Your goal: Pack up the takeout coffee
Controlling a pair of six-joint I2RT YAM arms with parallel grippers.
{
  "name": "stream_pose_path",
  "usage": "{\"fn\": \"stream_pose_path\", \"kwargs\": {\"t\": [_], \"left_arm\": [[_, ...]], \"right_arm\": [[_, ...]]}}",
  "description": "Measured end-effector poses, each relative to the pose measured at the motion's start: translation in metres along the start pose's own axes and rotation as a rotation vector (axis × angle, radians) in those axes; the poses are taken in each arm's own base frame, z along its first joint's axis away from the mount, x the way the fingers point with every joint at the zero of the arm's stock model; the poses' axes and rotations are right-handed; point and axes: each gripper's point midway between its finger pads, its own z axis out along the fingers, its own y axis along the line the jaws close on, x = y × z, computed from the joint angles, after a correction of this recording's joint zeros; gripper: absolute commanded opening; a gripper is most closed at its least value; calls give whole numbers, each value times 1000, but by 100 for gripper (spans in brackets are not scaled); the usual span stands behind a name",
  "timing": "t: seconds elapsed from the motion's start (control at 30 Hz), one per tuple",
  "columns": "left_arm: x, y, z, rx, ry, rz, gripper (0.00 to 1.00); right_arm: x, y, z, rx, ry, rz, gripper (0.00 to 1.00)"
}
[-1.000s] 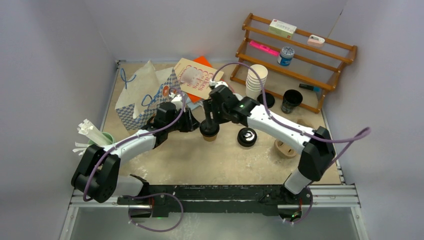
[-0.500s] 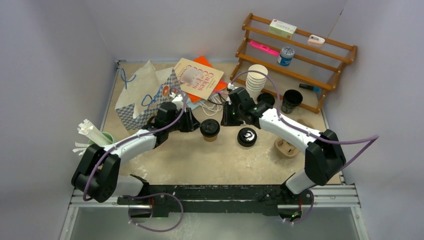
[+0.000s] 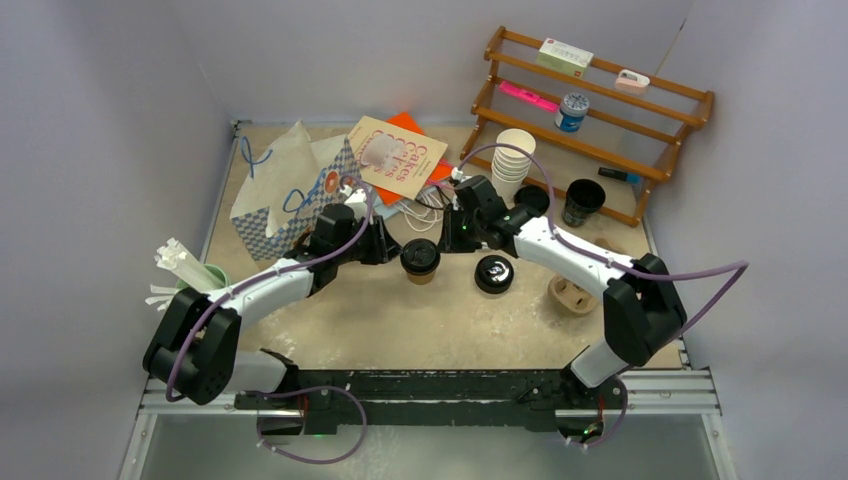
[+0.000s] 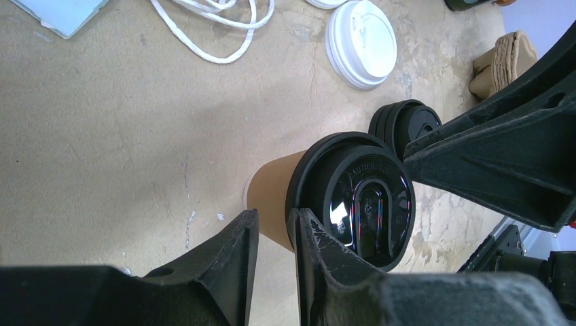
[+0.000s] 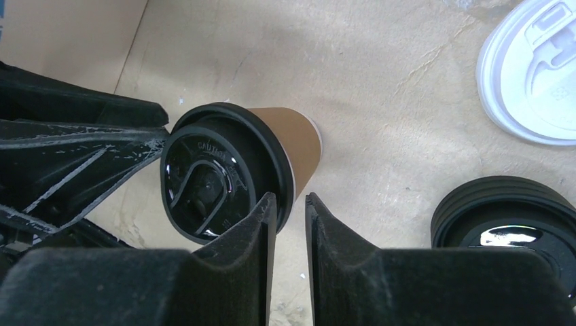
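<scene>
A brown paper coffee cup [image 3: 420,262] with a black lid [image 4: 360,200] stands upright mid-table. My left gripper [image 3: 388,247] sits close at its left. Its jaws [image 4: 275,214] are parted by a narrow gap with nothing between them, and one fingertip [image 4: 306,227] is right by the lid's rim. On the cup's right, my right gripper [image 3: 452,238] hovers just clear of it. Its jaws [image 5: 291,198] also stand slightly apart and empty, beside the cup's lid [image 5: 210,176]. A black cup [image 3: 582,200] stands by the wooden rack.
A stack of black lids [image 3: 494,273] lies right of the cup, a white lid [image 4: 361,42] behind it. The brown cardboard carrier [image 3: 572,296] is at the right, stacked white cups [image 3: 512,160] and a wooden rack [image 3: 600,120] behind. A patterned bag [image 3: 290,195] and white cord [image 4: 217,20] lie back left.
My right gripper has come down at the right of the cup and narrowed its jaws. The cup stays standing; the left arm has not moved.
</scene>
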Motion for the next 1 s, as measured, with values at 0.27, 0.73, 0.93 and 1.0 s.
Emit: {"fn": "stream_pose_path", "kwargs": {"t": [0.27, 0.73, 0.93, 1.0], "left_arm": [[0, -1, 0, 2, 0, 0, 26], [-4, -6, 4, 15, 0, 6, 10], [-5, -7, 6, 19, -1, 8, 6], [-5, -7, 6, 20, -3, 9, 6]], "right_arm": [[5, -3, 4, 7, 12, 2, 18], [6, 0, 5, -12, 17, 2, 11], [7, 0, 6, -15, 23, 2, 11], [7, 0, 7, -15, 24, 2, 11]]}}
